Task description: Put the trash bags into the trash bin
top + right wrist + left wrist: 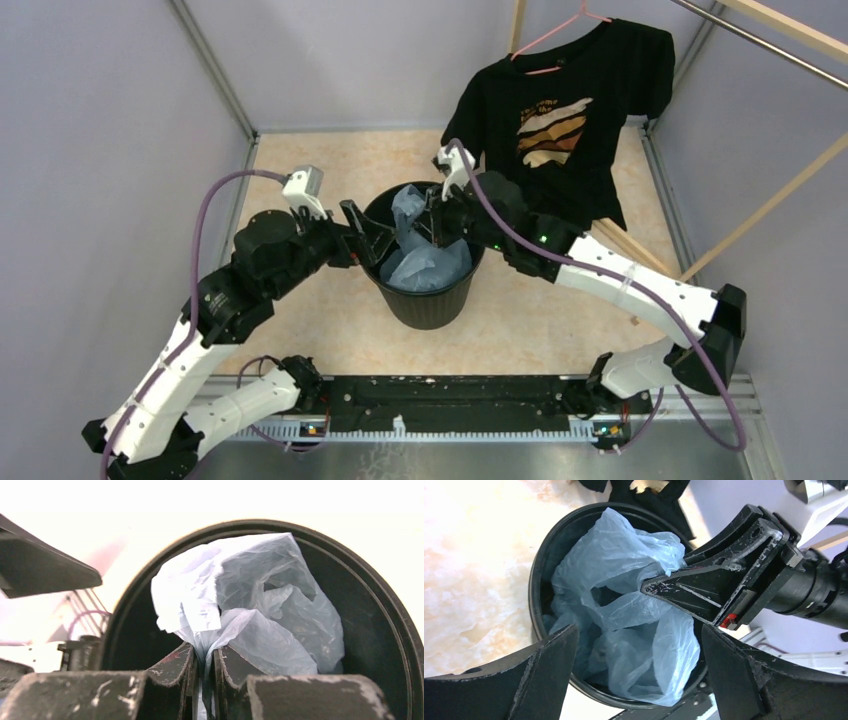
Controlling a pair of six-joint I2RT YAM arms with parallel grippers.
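Observation:
The round black trash bin [425, 305] stands in the middle of the floor. The pale-blue trash bag [425, 262] lies crumpled inside it, with a peak rising above the rim. My right gripper [437, 222] is over the bin's far right rim, shut on a fold of the bag [235, 625]. My left gripper [368, 235] is open and empty at the bin's left rim. In the left wrist view the bag [624, 605] fills the bin [536, 580], and the right gripper [649, 587] pinches it from the right.
A black printed T-shirt [560, 120] hangs on a pink hanger at the back right, close behind the right arm. Wooden bars [770, 200] cross the right side. Grey walls enclose the beige floor [330, 175]. A black rail [450, 400] runs along the near edge.

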